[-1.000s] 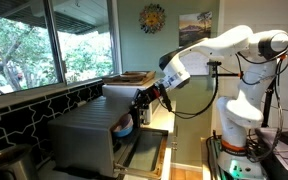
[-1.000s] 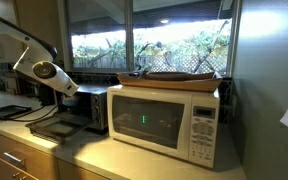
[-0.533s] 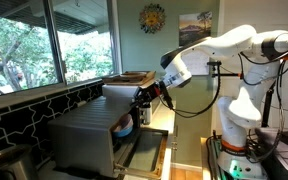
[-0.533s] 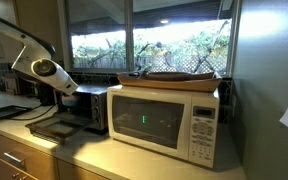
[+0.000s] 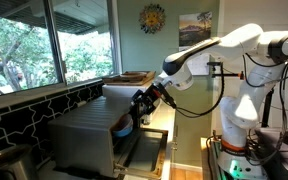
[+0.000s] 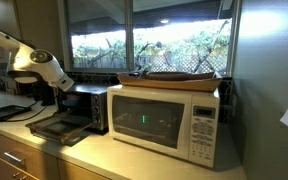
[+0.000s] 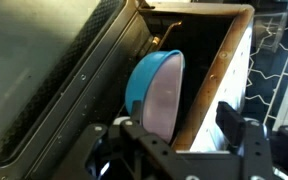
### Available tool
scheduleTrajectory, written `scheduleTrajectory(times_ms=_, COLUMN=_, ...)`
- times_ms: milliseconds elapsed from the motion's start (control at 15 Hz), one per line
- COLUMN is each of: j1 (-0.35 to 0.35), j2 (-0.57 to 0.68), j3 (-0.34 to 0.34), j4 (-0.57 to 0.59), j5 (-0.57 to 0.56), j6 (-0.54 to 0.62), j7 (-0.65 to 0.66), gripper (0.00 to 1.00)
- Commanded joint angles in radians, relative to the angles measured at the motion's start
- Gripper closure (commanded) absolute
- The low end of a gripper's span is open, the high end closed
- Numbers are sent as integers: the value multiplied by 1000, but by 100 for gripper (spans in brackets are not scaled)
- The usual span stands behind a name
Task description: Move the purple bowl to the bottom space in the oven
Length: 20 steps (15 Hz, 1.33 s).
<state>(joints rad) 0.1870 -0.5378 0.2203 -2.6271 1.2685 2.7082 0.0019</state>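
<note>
The purple bowl, lilac inside with a blue outside, rests inside the oven's dark cavity, low down near the opening. In the wrist view my gripper is open, with its dark fingers standing apart just in front of the bowl. One finger overlaps the bowl's rim in that view and the other is well clear of it. In an exterior view the gripper hovers at the oven's mouth, above the bowl. The oven has its door folded down flat.
A white microwave stands right beside the oven with a flat tray on top. The lowered glass door sticks out over the counter. Windows run behind the counter and black tiles line the wall.
The jaws have opened and let go of the bowl, which stays in the oven. The arm has drawn back a little from the opening.
</note>
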Motion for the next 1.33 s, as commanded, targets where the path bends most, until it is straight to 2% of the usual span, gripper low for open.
scheduleTrajectory(times_ms=0, j1=-48, j2=-35, j3=42, j4=-27, j5=-208, j6=-46, j7=159, gripper=0)
scheduleTrajectory(times_ms=533, j1=-93, j2=-10, j3=62, j4=29, j5=-589, j6=-131, j7=404, gripper=0)
scheduleTrajectory(times_ms=933, j1=-72, j2=29, j3=57, j4=100, j5=-739, j6=-169, j7=482, gripper=0)
scheduleTrajectory(times_ms=1267, j1=-59, j2=73, j3=55, j4=135, j5=-813, j6=-206, j7=510, gripper=0)
